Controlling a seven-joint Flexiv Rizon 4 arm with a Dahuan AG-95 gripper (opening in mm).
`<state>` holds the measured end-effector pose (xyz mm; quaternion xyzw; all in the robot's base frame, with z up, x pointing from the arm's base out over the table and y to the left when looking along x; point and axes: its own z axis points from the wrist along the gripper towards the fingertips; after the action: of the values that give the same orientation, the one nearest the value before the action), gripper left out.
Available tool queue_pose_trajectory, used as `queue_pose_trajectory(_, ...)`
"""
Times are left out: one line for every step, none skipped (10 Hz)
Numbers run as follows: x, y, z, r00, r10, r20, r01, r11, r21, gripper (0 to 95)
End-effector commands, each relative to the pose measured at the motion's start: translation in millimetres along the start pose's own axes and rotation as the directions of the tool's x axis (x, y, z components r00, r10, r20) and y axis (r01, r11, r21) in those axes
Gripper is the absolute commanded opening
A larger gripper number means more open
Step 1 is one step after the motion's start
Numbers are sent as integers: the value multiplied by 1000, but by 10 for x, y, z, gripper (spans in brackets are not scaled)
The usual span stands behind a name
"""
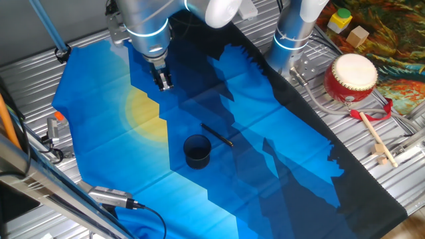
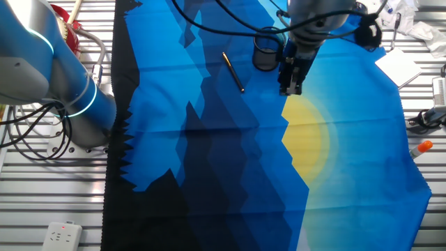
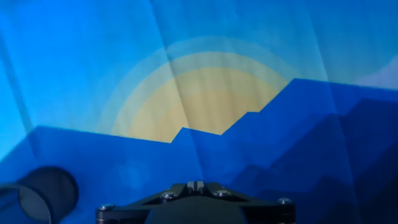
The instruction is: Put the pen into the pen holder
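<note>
Hand view shows the printed cloth (image 3: 205, 74) filling the frame: blue sky, a yellow sun disc and dark mountain shapes. Both fixed views confirm that this cloth (image 1: 199, 99) covers most of the slatted metal table (image 1: 372, 219).

The arm (image 1: 143, 20) hangs over the cloth above the edge of the sun print. A red drum (image 1: 350, 78) and a wooden drumstick (image 1: 375, 136) lie off the cloth at the far side and take no part in this step.

The pen holder (image 1: 196, 151) stands upright on the blue area, mouth up and with nothing inside. In the hand view it sits at the lower left corner (image 3: 46, 193), well off the finger axis.

The gripper (image 1: 163, 82) is above the cloth and holds nothing. The fingers appear drawn together with little or no gap; the other fixed view (image 2: 291, 80) gives the same impression.

The pen (image 1: 217, 135) lies flat on the cloth just beside the holder, apart from it, and near but not under the gripper.

Procedure for the step in hand, which appears to be the approach to the pen:
1. Part the fingers before descent.
2. Centre the gripper over the pen's middle.
3. Turn the wrist so the fingers close across the shaft, not along it.
4. Descend without dragging the cloth or nudging the holder.
</note>
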<state>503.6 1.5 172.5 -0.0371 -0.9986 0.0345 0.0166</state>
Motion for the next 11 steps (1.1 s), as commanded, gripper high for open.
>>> queue_pose_trajectory(-350, 215, -114, 998, -59, -10, 59, 998, 0, 0)
queue_pose_trajectory(-445, 354, -154, 999, -34, -13, 34, 999, 4, 0)
queue_pose_trajectory(-520, 593, -219, 1000, 23, -21, -23, 1000, 5, 0)
queue_pose_trajectory(-552, 710, -254, 999, 40, -22, -40, 999, 4, 0)
queue_pose_trajectory(-616, 756, -316, 998, 55, -43, -56, 998, -12, 0)
queue_pose_trajectory(-625, 763, -326, 997, 59, -48, -59, 998, -10, 0)
queue_pose_trajectory(-624, 763, -326, 997, 62, -46, -63, 998, -10, 0)
queue_pose_trajectory(-621, 761, -324, 995, 84, -46, -85, 996, -5, 0)
queue_pose_trajectory(-613, 752, -321, 994, 95, -46, -95, 995, -3, 0)
queue_pose_trajectory(-606, 744, -317, 992, 118, -43, -119, 993, 1, 0)
queue_pose_trajectory(-606, 744, -317, 992, 123, -41, -123, 992, 0, 0)
